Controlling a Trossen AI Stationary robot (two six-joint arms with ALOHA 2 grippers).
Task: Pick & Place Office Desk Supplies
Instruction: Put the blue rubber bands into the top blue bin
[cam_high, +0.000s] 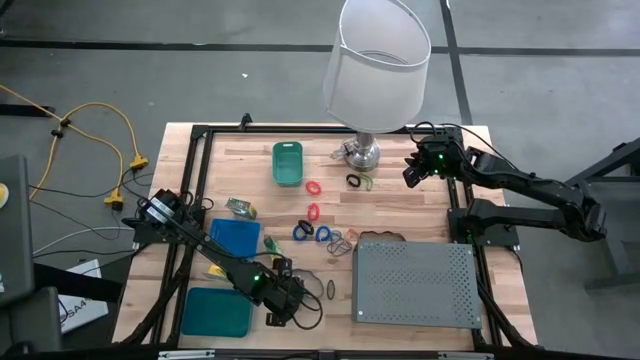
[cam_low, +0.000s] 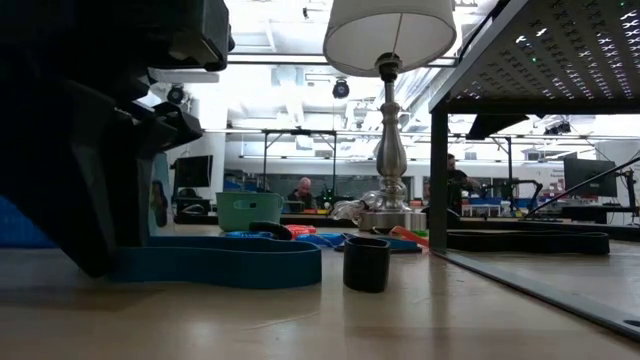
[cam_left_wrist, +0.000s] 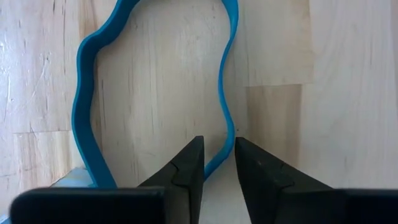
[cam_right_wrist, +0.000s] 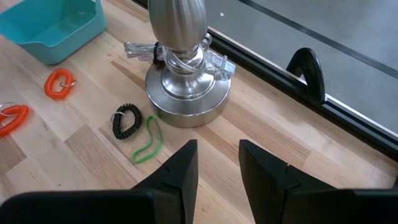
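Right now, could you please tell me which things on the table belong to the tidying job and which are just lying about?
Job:
blue band at the left gripper
red coils
black coil
green band
blue rings

Lying about:
lamp
grey perforated box

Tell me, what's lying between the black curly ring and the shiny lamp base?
Only bare wood: in the right wrist view, the black curly ring sits apart from the lamp base; the green loop lies beside it.

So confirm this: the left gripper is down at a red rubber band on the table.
Wrong colour. The left gripper is down at a blue rubber band on the table, its fingers on either side of the band's strand; the left wrist view shows it.
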